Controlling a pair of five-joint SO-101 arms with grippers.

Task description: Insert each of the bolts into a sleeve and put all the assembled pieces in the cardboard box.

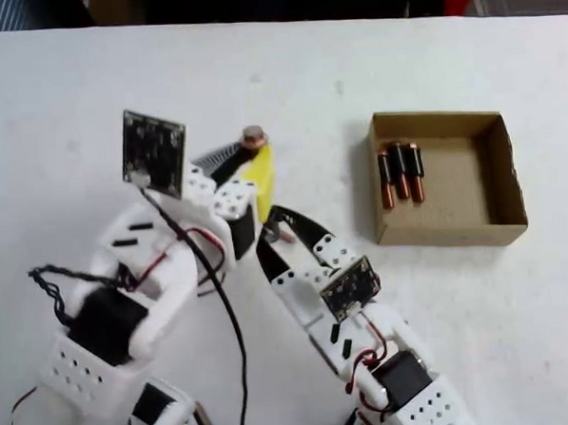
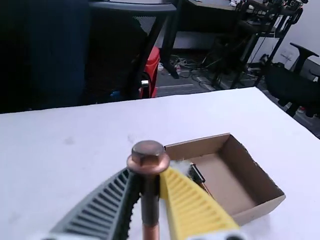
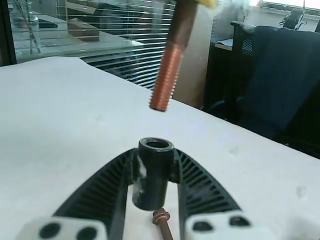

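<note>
– Left gripper [image 2: 147, 172] is mine; it squeezes a bolt [image 2: 148, 156], head up, long part pointing down.
– Where is the sleeve?
– My right gripper [image 3: 156, 160] pinches the sleeve [image 3: 155, 172]; it stands up, hole on top; the bolt's tip hangs just above the hole, not touching.
– Next?
– I think the tip must sit right over the hole, then go straight down; a lean could make it catch the rim.
– And the cardboard box [image 1: 436, 119]?
– Near my right arm; three finished pieces [image 1: 400, 173] lie inside; a spare bolt [image 3: 162, 222] lies on the table [image 1: 352, 57].
</note>
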